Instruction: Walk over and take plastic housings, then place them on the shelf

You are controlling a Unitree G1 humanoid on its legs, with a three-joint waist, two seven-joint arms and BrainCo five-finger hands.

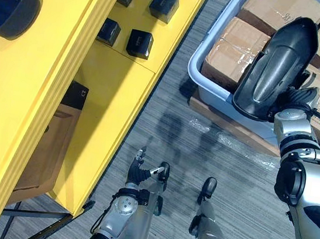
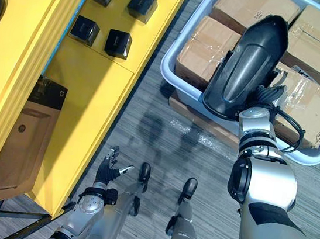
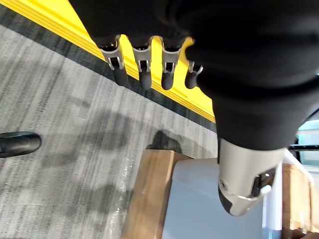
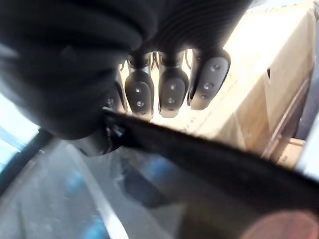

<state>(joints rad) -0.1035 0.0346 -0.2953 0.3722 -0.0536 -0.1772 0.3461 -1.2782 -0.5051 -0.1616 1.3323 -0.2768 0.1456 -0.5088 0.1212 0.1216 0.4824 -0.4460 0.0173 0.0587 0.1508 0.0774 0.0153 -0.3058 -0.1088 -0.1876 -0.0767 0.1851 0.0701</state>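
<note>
Right wrist view, close in: right hand (image 4: 169,94) clamped on the black plastic housing (image 1: 276,67), fingers curled over its glossy edge. Holds it tilted, extending to the left of the hand, above the cardboard boxes (image 1: 231,46) packed in the pale blue bin (image 1: 209,84). Left hand (image 1: 140,173) low, slack-fingered and empty, beside the yellow shelf (image 1: 117,84) bearing small black boxes (image 1: 139,43).
</note>
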